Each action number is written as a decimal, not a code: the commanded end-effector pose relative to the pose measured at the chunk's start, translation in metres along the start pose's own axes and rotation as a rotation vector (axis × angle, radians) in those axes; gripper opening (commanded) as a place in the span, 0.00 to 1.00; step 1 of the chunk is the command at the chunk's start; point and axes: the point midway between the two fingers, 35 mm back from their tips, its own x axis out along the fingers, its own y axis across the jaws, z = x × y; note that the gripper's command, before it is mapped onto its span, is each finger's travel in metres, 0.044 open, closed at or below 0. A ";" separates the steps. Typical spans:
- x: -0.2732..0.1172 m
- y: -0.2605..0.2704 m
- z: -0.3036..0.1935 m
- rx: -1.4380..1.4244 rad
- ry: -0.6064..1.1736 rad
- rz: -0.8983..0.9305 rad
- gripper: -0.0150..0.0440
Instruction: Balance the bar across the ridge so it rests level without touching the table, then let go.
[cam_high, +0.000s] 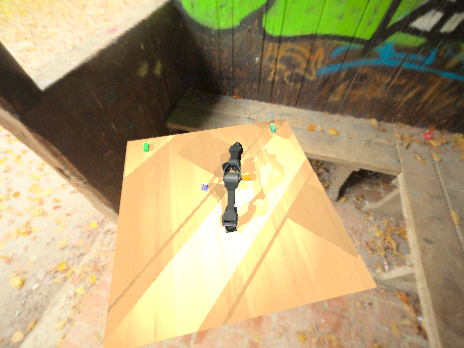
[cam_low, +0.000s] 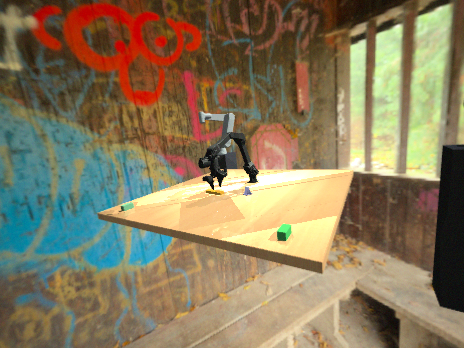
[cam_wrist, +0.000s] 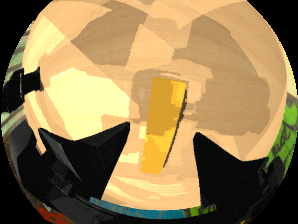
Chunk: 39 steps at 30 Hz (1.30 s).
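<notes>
The yellow-orange bar (cam_high: 246, 177) (cam_low: 215, 192) (cam_wrist: 162, 107) lies flat on the table, partly hidden by the arm in the top view. My gripper (cam_low: 216, 187) (cam_wrist: 162, 131) is open and empty, pointing down just above the bar. In the wrist view the bar runs lengthwise between the two fingers, with its far end beyond the fingertips, and neither finger appears to touch it. The small blue-purple ridge (cam_high: 205, 187) (cam_low: 247, 191) stands on the table a short way from the bar. It does not show in the wrist view.
A bright green block (cam_high: 146, 147) (cam_low: 284, 232) sits near one corner of the table (cam_high: 165, 300) (cam_low: 300, 200). A duller green block (cam_high: 273, 128) (cam_low: 127, 206) sits near another corner. Shadows of the arm fall around the bar.
</notes>
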 end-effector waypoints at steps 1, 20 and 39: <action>0.007 0.001 0.001 0.003 -0.006 0.008 0.79; 0.029 0.001 0.001 0.003 -0.006 0.008 0.79; 0.026 0.001 0.000 0.000 -0.001 0.003 0.51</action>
